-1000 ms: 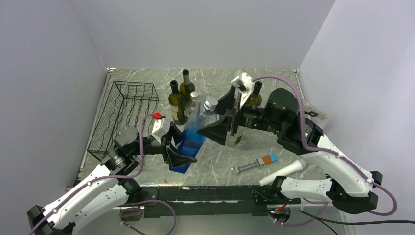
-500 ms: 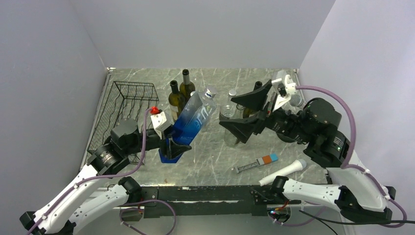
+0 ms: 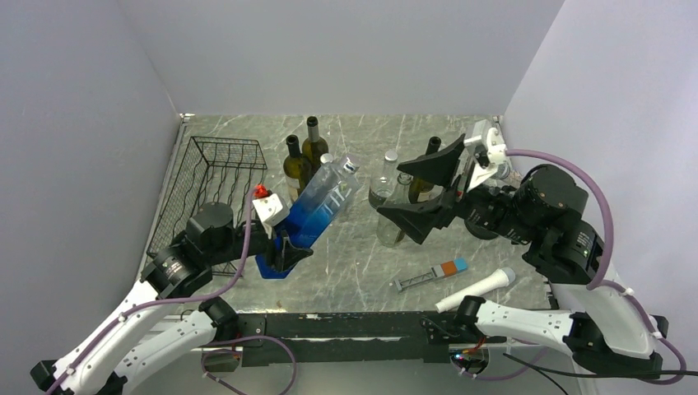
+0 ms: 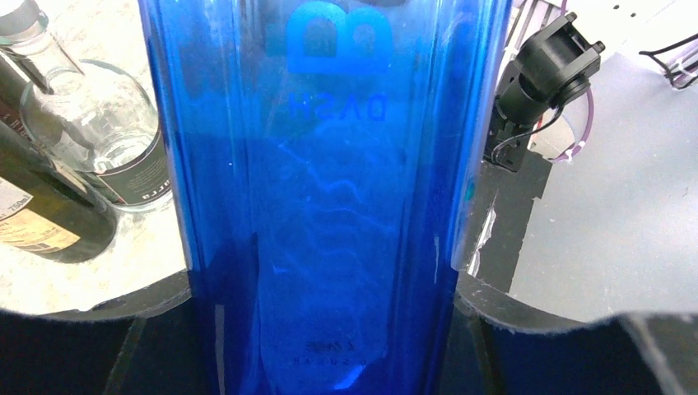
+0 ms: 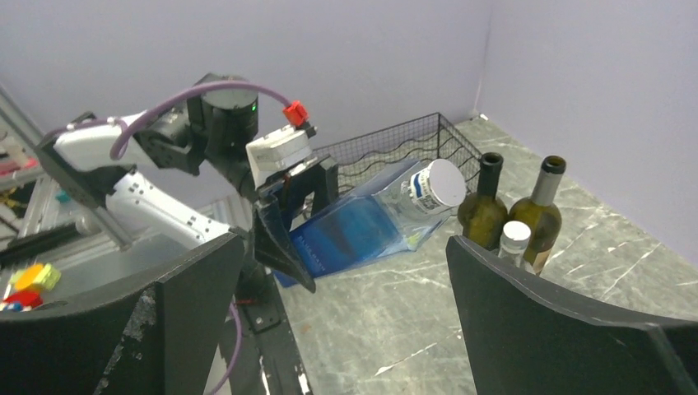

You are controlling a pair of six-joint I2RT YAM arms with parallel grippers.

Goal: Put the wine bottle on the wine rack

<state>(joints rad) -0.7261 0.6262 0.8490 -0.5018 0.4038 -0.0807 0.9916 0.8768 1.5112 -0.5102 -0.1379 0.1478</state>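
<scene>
Wine bottle (image 3: 323, 207), blue, tilted: we clamp our left gripper (image 3: 284, 251) tight round its base, presumably for carrying to the rack (image 3: 210, 183); right gripper (image 3: 392, 189) wide open, empty.

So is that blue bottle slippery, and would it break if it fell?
Probably slippery: the blue bottle looks smooth and glossy where the left gripper clamps its base. It looks like thick glass, so it is likely heavy and breakable. Its flat sides suggest it wouldn't roll much.

blue bottle (image 4: 329, 206) cropped, base print unreadable
</scene>
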